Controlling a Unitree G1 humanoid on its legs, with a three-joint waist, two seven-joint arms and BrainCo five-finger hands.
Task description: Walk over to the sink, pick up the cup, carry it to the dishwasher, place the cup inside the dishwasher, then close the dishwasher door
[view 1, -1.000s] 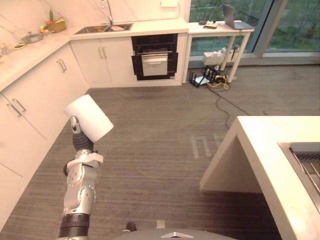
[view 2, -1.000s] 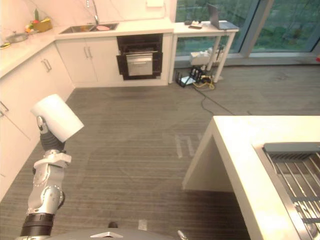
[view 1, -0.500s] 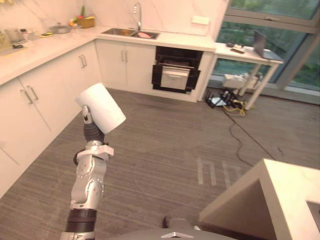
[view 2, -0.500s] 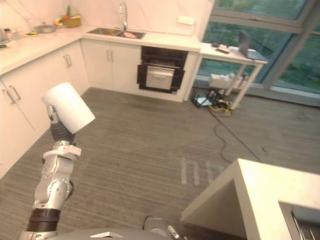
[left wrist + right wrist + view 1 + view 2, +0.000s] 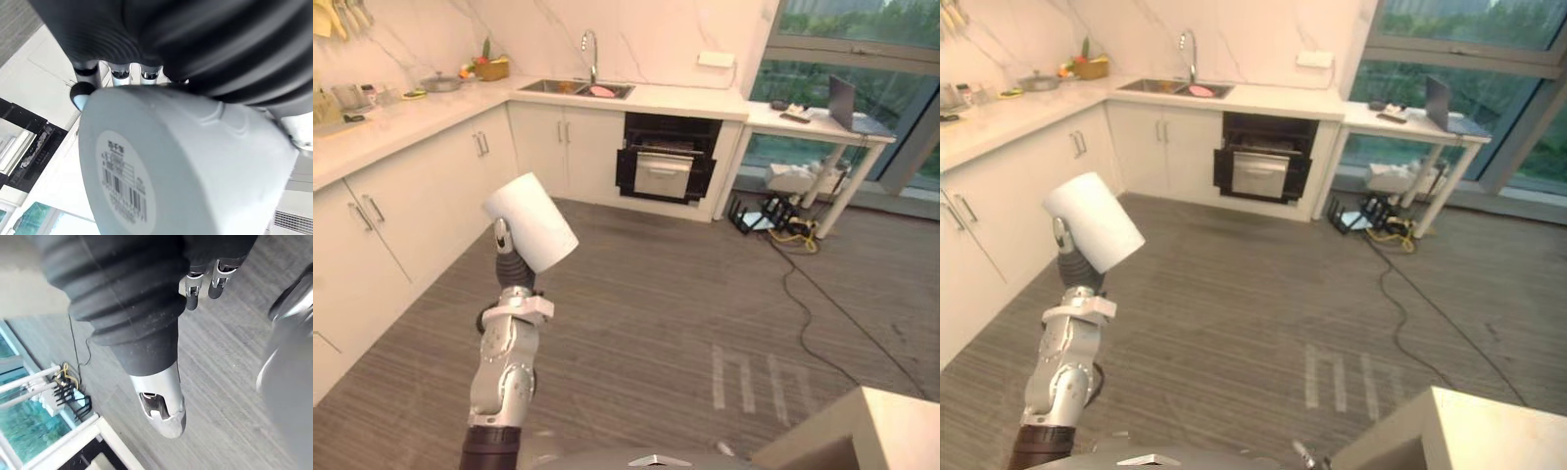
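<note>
Gripping a white cup (image 5: 530, 221) in the left hand (image 5: 500, 238), with fingers (image 5: 120, 74) curled round its side and its labelled base turned toward the wrist camera. Holds it raised and tilted above the grey floor (image 5: 685, 294), well apart from the dishwasher (image 5: 668, 162), nearer the robot and off to the dishwasher's left. Faces the dishwasher's dark, open inside under the white counter (image 5: 675, 98). Finds the sink (image 5: 573, 88) with its tall tap (image 5: 592, 44) on that counter just left of the dishwasher, with a pink thing (image 5: 602, 92) in the basin. Finds a white table (image 5: 813, 122) bearing a laptop (image 5: 847, 103) just right of the dishwasher, with tangled cables (image 5: 783, 211) below. Hangs the right hand (image 5: 159, 399) over the floor, with fingers (image 5: 218, 284) loosely straight, thumb out, grasping nothing.
</note>
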